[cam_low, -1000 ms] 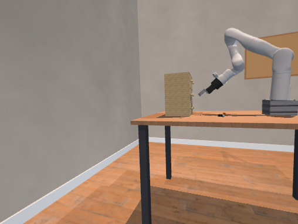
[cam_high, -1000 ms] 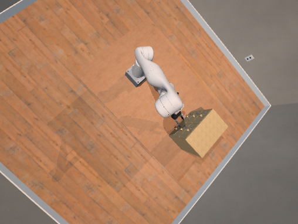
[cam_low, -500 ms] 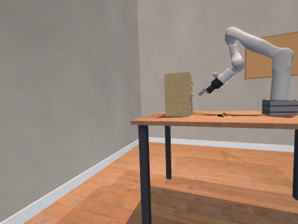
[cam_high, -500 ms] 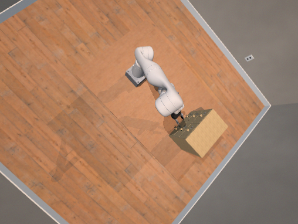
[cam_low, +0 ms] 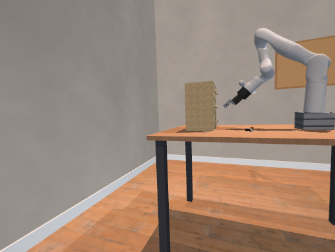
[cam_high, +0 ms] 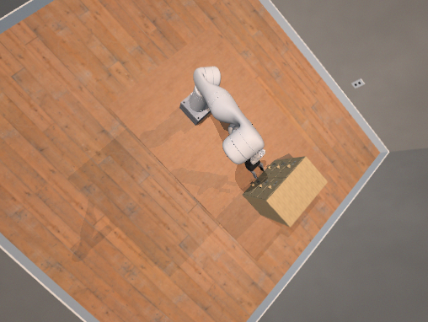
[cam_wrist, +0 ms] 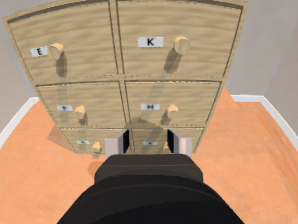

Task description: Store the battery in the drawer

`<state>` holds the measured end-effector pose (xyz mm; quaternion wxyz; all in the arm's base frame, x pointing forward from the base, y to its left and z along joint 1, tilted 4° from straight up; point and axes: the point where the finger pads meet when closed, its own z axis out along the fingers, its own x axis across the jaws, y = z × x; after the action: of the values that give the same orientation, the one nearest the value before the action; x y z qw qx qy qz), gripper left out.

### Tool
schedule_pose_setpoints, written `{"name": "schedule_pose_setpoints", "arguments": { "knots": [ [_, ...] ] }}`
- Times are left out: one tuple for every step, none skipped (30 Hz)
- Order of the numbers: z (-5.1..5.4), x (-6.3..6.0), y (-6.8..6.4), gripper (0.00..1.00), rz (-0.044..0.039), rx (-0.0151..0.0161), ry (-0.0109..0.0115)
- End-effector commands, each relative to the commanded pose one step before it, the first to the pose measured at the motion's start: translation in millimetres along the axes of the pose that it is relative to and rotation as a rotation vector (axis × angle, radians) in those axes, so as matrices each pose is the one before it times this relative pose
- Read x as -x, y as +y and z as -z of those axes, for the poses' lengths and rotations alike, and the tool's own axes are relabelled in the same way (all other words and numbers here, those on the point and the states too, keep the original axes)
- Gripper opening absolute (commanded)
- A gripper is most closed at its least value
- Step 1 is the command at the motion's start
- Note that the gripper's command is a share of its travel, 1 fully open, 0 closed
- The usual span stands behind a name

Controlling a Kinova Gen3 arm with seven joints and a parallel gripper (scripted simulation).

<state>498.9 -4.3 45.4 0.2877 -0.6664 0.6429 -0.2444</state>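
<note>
Holds gripper (cam_high: 258, 173) (cam_low: 225, 105) (cam_wrist: 148, 137) spread open, grasping nothing, slanting down toward chest (cam_high: 296, 191) (cam_low: 199, 105) (cam_wrist: 122, 80), apart from its front. Faces closed drawer M (cam_wrist: 195, 107). Arches arm (cam_high: 223, 105) (cam_low: 290, 49) high, bending down to wrist. Cannot pick out battery among small items (cam_low: 248, 130) on table (cam_low: 264, 138).

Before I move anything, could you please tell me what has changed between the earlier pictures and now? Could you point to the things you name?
Nothing has visibly changed. The arm (cam_high: 223, 105) (cam_low: 290, 47) keeps its pose, with the open gripper (cam_high: 259, 172) (cam_low: 226, 105) (cam_wrist: 148, 137) in front of the chest (cam_high: 296, 191) (cam_low: 199, 107) (cam_wrist: 122, 80). Nothing was taken hold of or let go, and the chest stands where it was.
</note>
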Motion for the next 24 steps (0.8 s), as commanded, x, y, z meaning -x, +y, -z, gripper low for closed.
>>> {"name": "schedule_pose_setpoints", "arguments": {
  "knots": [
    [2.07,-1.03,-4.39,1.00,0.00285,-0.00286,0.00300],
    [0.28,0.07,-0.06,1.00,-0.00017,0.00252,-0.00021],
    [0.29,0.07,-0.06,1.00,-0.00015,0.00258,-0.00019],
    [0.31,0.06,-0.06,1.00,-0.00014,0.00265,-0.00017],
    [0.33,0.05,-0.06,1.00,-0.00012,0.00271,-0.00015],
    [0.34,0.04,-0.07,1.00,-0.00010,0.00277,-0.00012],
    [0.36,0.03,-0.07,1.00,-0.00007,0.00283,-0.00010],
    [0.38,0.02,-0.07,1.00,-0.00005,0.00290,-0.00007],
    [0.40,0.01,-0.08,1.00,-0.00002,0.00296,-0.00003],
    [0.42,0.00,-0.08,1.00,0.00000,0.00302,0.00000],
    [0.00,0.00,0.00,1.00,0.00000,0.00000,0.00000],
    [0.00,0.00,0.00,1.00,0.00000,0.00000,0.00000],
    [0.43,-0.01,-0.08,1.00,0.00003,0.00307,0.00004],
    [0.46,-0.03,-0.09,1.00,0.00006,0.00313,0.00008],
    [0.48,-0.04,-0.09,1.00,0.00010,0.00319,0.00012],
    [0.50,-0.06,-0.09,1.00,0.00013,0.00324,0.00017],
    [0.52,-0.08,-0.10,1.00,0.00016,0.00330,0.00022],
    [0.54,-0.10,-0.10,1.00,0.00020,0.00335,0.00027],
    [0.54,-0.07,-0.09,1.00,0.00014,0.00344,0.00020],
    [0.40,0.13,-0.03,1.00,-0.00029,0.00368,-0.00040],
    [0.42,0.11,-0.04,1.00,-0.00025,0.00373,-0.00034],
    [0.45,0.10,-0.05,1.00,-0.00020,0.00377,-0.00028],
    [0.47,0.07,-0.05,1.00,-0.00015,0.00382,-0.00021],
    [0.50,0.05,-0.06,1.00,-0.00010,0.00386,-0.00015]
  ]
}}
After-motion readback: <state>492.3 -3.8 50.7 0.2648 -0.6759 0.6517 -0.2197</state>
